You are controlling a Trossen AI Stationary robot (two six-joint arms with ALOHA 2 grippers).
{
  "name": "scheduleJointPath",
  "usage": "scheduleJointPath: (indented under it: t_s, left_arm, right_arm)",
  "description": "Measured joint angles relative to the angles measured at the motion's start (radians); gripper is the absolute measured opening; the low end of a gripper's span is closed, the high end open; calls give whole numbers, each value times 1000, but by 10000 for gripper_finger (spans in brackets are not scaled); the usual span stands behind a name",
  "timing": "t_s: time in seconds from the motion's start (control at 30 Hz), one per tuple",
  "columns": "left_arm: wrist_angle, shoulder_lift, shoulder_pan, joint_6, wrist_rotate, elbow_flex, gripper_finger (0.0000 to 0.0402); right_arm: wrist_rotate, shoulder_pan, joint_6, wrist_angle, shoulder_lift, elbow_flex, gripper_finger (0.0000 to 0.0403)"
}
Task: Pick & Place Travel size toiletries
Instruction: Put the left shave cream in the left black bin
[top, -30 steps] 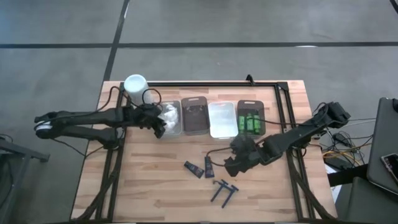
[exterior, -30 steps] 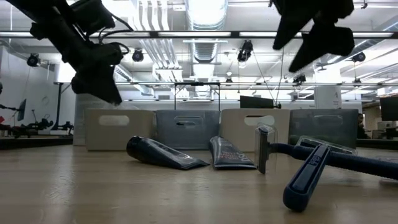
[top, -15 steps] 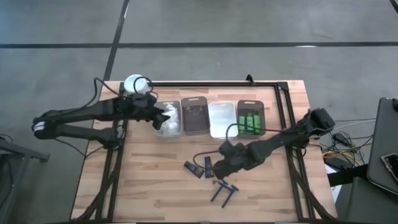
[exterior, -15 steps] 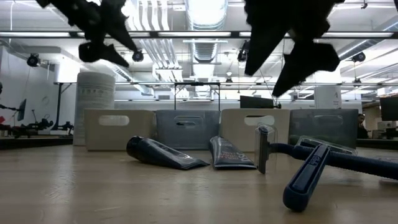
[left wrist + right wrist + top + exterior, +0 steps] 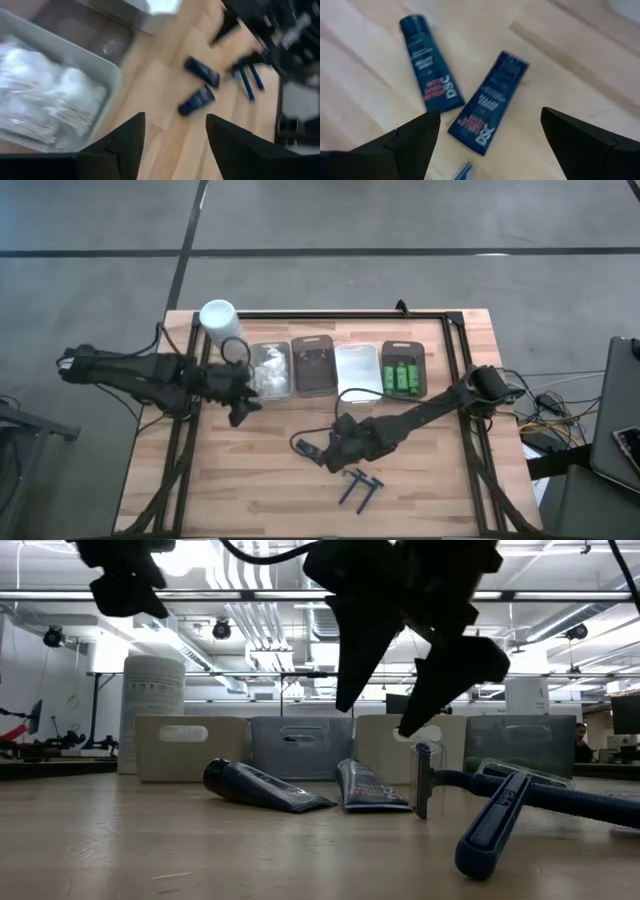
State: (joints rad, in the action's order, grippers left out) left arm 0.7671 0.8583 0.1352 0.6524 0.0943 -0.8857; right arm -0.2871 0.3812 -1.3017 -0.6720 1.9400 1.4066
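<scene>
Since half a second ago, my right gripper (image 5: 338, 442) has slid toward the two dark blue squeeze tubes with red and white lettering (image 5: 427, 76), (image 5: 490, 101), and my left gripper (image 5: 238, 392) has pulled back off the grey rectangular tray (image 5: 287, 376) to hang beside that tray's near corner. Landmark for this entry: the grey tray, first in a row of four on the pale wooden table (image 5: 240, 480). Item: white lumpy packets (image 5: 266, 366), heaped inside the grey tray. Item: brown rectangular tray (image 5: 313, 366), next along from the grey tray. Item: white rectangular tray (image 5: 357, 370), beyond that. Item: small green bottles (image 5: 403, 373), in the dark end tray farthest from the grey one. Item: tall white cylinder (image 5: 217, 317), standing just behind the grey tray's outer corner. Item: the two tubes, lying flat on the wood forward of the grey tray, close together but not touching. Item: two dark blue T-shaped plastic razors (image 5: 359, 484), further forward still, just past the tubes. Right gripper: fingers (image 5: 400, 145) spread wide, holding nothing, poised above the tubes. Left gripper: fingers (image 5: 125, 142) parted, holding nothing.
</scene>
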Motion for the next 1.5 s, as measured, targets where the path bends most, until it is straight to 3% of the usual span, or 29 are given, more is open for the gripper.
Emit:
scheduleJointPath:
  t_s: [0.13,0.27,0.33,0.43,0.53,0.73,1.07,1.5]
  left_arm:
    - [-111,9,116,-77,-35,70,198]
    - [-298,57,193,-266,-40,176,195]
    - [-371,99,169,-306,-45,210,197]
    - [-449,194,93,-370,-139,233,197]
    - [-527,290,51,-492,-225,227,197]
    - [-530,452,52,-758,-225,143,205]
    - [-538,645,54,-858,-233,37,277]
    - [-540,816,56,-809,-233,-32,277]
  right_arm:
    - [-3,-3,-30,-154,1,72,336]
    - [19,-2,-74,-281,-41,105,327]
    - [85,-13,-123,-310,-76,105,326]
    - [162,-24,-200,-355,-117,84,330]
    - [152,-25,-262,-366,-151,64,338]
    - [130,-24,-333,-364,-187,53,356]
    - [97,-24,-290,-375,-187,48,364]
    - [93,-47,-190,-432,-207,48,364]
